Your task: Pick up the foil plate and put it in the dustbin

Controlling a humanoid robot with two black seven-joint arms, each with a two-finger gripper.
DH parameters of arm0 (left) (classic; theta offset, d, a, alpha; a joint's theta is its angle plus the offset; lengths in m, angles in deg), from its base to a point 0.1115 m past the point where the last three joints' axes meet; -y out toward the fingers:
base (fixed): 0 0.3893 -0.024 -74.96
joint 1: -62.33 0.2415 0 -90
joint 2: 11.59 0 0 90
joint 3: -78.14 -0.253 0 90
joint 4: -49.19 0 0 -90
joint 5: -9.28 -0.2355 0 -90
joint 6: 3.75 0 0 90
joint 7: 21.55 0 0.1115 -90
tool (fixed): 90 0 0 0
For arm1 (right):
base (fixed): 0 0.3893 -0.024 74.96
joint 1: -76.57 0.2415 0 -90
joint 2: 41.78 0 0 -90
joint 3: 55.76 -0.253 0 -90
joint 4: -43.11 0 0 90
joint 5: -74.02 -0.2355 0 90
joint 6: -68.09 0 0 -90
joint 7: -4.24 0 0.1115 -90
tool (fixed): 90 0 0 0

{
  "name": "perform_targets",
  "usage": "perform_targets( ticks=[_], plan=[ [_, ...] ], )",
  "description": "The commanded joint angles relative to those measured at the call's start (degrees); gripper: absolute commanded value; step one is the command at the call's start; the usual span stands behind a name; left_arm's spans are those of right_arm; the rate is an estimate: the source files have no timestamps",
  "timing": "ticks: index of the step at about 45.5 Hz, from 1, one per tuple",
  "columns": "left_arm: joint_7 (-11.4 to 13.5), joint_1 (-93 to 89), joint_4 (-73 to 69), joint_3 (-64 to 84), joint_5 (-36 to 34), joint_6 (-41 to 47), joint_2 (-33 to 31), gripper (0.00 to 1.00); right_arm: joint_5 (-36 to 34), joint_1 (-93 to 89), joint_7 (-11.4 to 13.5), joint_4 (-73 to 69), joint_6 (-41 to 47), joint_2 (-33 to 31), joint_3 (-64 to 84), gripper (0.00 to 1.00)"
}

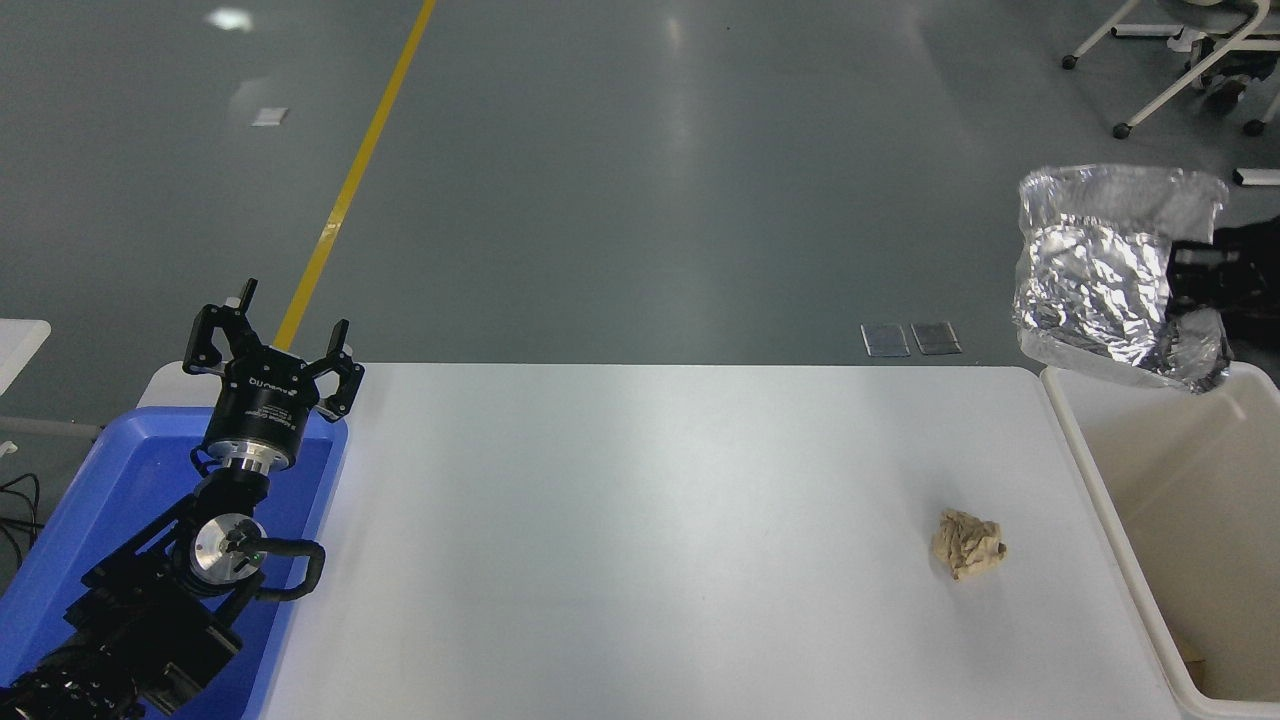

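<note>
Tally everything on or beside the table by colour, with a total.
Silver: 1, the foil plate, held up by the right gripper
Cream-white: 1, the dustbin
Blue: 1, the tray
Tan: 1, the paper ball
Total: 4

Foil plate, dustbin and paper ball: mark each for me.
foil plate [1095, 275], head view, on its crinkled face.
dustbin [1085, 448], head view, on its left rim.
paper ball [968, 543], head view, on its middle.

Foil plate: shiny silver, crinkled. Dustbin: cream-white, plain. Paper ball: tan, creased. Bench: white. Tray: blue. Left pincer: black. Floor line: yellow on grey.
</note>
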Motion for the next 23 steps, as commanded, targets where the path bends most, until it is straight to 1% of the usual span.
perform_targets(
  ticks=[1, 10, 18, 23],
  plan=[
    [0.0, 0.0, -0.02, 0.0, 0.0, 0.0, 0.0, 0.98, 0.07, 3.61, 0.01, -0.14, 2.86, 0.28, -0.01, 0.0],
    [0.0, 0.0, -0.02, 0.0, 0.0, 0.0, 0.0, 0.98, -0.11, -0.86, 0.18, 2.14, 1.63, 0.37, -0.01, 0.0],
    [0.0, 0.0, -0.02, 0.0, 0.0, 0.0, 0.0, 0.98, -2.13, -14.31, 0.27, 15.58, -0.48, 0.02, -0.53, 0.0],
    [0.0, 0.0, -0.02, 0.0, 0.0, 0.0, 0.0, 0.98, -6.69, -22.22, 0.27, 23.49, -1.01, -0.25, -0.54, 0.0]
  ],
)
